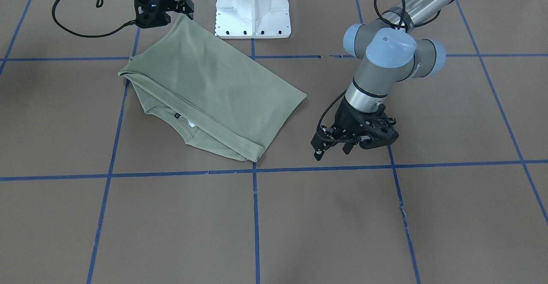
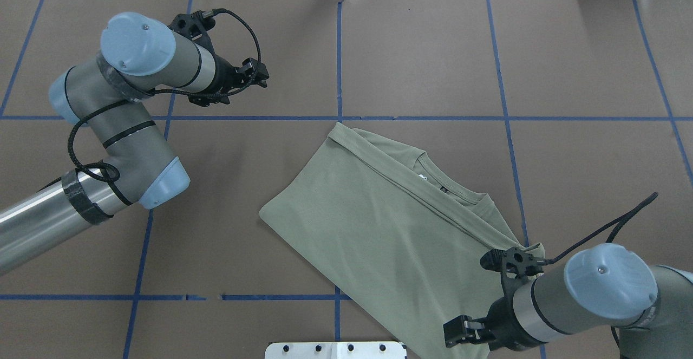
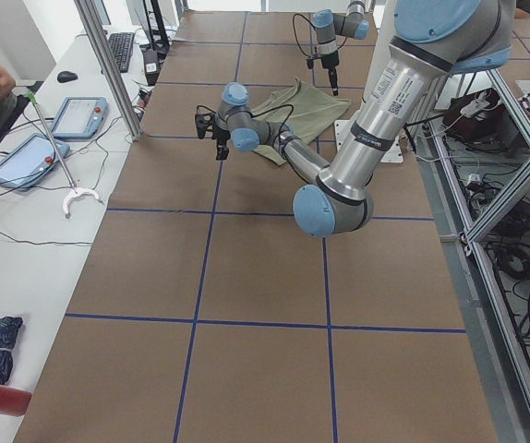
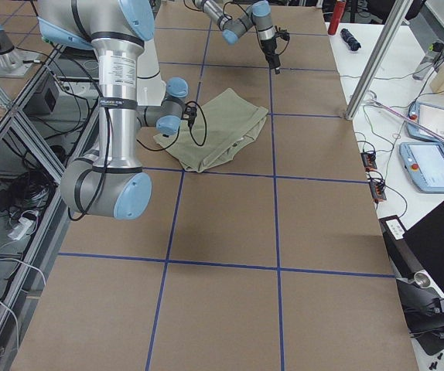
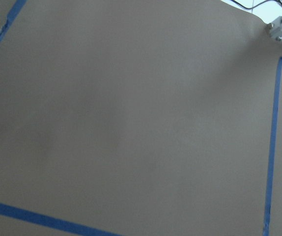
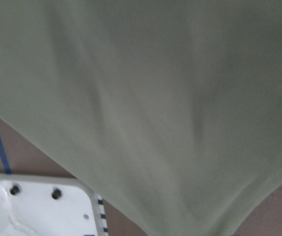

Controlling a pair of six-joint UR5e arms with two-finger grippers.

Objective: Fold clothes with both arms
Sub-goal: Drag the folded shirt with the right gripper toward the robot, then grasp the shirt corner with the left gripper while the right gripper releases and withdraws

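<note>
Folding shirt [image 1: 214, 82]: right gripper [image 1: 185, 12] hovered open over its near corner; left gripper [image 1: 333, 152] hung apart, likely needing a far-edge grip.

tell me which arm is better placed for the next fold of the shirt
Right, likely. The right gripper sits at the corner of the shirt nearest the white base, and its wrist view is filled with green fabric. The left gripper hangs over bare table, apart from the shirt.
</note>
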